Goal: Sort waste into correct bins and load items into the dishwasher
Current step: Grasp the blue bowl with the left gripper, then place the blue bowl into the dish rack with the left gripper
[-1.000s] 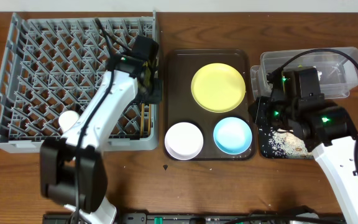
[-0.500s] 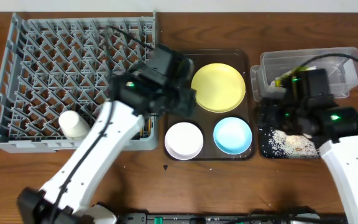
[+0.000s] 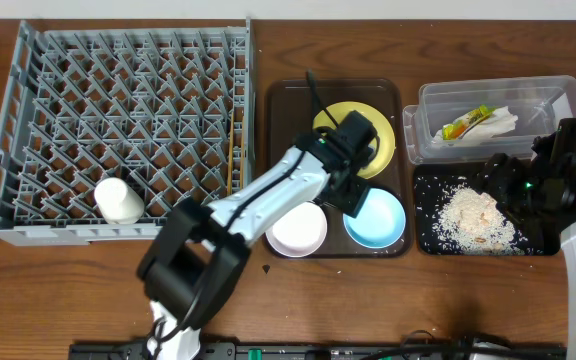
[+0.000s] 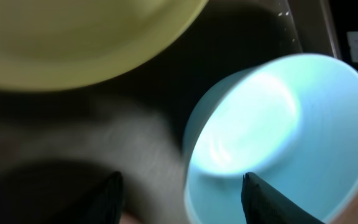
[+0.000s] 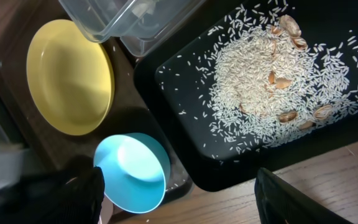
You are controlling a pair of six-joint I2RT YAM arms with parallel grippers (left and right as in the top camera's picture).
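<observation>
Grey dish rack at left: white cup in its near-left part. Two chopsticks lie along the right wall, long axis far-to-near.
Brown serving tray: yellow plate, pinkish-white bowl, light blue bowl.
Left gripper over the blue bowl's rim, fingers spread wide.
Clear tub: wrapper packet lying slantwise, beside napkin.
Black tray: rice.
Right gripper above it, fingers wide apart.
</observation>
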